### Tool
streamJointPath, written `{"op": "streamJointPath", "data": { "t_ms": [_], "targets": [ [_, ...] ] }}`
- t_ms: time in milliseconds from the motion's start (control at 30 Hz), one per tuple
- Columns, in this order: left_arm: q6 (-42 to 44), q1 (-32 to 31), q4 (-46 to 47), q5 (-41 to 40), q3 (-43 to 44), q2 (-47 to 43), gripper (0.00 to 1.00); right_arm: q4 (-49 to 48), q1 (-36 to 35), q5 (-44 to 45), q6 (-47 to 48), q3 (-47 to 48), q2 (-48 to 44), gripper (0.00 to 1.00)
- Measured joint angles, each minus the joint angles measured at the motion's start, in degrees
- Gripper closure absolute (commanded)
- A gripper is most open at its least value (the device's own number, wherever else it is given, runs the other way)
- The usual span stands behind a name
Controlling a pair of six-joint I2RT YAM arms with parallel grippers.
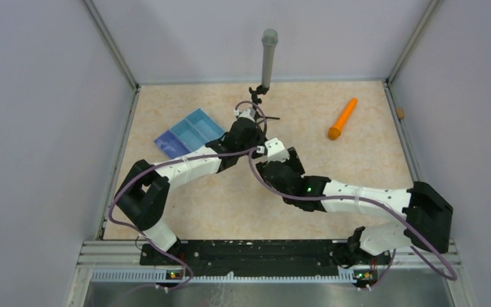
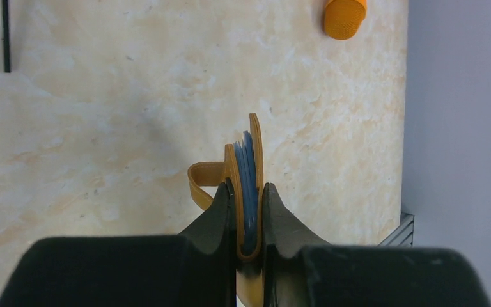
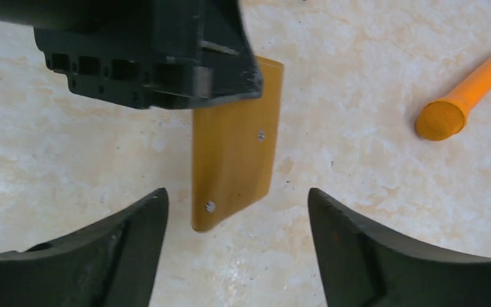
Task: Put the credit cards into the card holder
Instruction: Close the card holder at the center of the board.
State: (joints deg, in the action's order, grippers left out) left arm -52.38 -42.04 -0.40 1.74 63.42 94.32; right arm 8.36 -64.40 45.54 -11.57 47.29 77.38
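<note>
Mustard-orange and folded nearly shut, the card holder [image 2: 256,137] stands on edge over the middle of the table [image 1: 351,166]. It is pinched between the fingers of the left hand [image 2: 249,187], which is clenched on one end of it. Bluish layers [image 2: 245,166] show inside the fold; whether those are the credit cards or only pockets I cannot tell from here. The right hand [image 3: 236,193] is released, its fingers spread wide on either side of the holder without touching it. An orange cone-shaped stick [image 3: 463,96] lies off to the right, and a blue divided tray [image 1: 188,133] to the left.
</note>
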Motion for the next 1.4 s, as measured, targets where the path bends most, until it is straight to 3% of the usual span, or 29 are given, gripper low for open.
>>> {"op": "streamJointPath", "data": {
  "t_ms": [167,400,600,767,900,967,1033,1100,1233,1400],
  "targets": [
    [1.1,3.9,4.7,3.1,-7.2,-2.5,1.0,3.7,2.9,-6.7,-1.4,0.1,-8.7,0.13],
    [4.7,9.5,17.7,13.1,-19.3,-11.7,1.0,2.3,24.7,-36.0,-6.1,-2.4,-18.2,0.12],
    [5.6,9.7,27.8,23.7,-21.7,-12.5,1.0,-3.8,31.5,-57.7,-10.8,-8.7,-14.3,0.17],
    [3.6,9.7,35.1,30.6,-26.3,-12.5,1.0,-6.9,31.9,-66.5,-13.2,-11.6,-11.4,0.35],
    [2.6,9.7,38.6,33.4,-27.7,-12.5,1.0,-9.4,31.9,-70.7,-14.9,-12.0,-11.4,0.64],
    [2.5,9.9,39.8,33.9,-27.8,-12.6,1.0,-11.0,31.9,-72.3,-15.8,-12.1,-11.4,0.85],
    [2.5,10.4,40.4,34.4,-28.0,-12.8,0.97,-11.9,32.0,-73.0,-16.2,-12.5,-11.4,0.97],
    [2.5,10.8,40.6,34.4,-28.3,-12.9,0.85,-12.6,32.5,-73.6,-17.3,-12.9,-11.4,1.0],
    [2.0,11.0,41.0,34.0,-28.7,-12.9,0.71,-13.6,32.6,-74.6,-19.0,-13.3,-11.5,1.0],
    [-0.7,10.8,44.2,33.9,-28.9,-12.9,0.63,-17.3,32.5,-75.8,-21.6,-14.3,-11.6,1.0]
  ]
}}
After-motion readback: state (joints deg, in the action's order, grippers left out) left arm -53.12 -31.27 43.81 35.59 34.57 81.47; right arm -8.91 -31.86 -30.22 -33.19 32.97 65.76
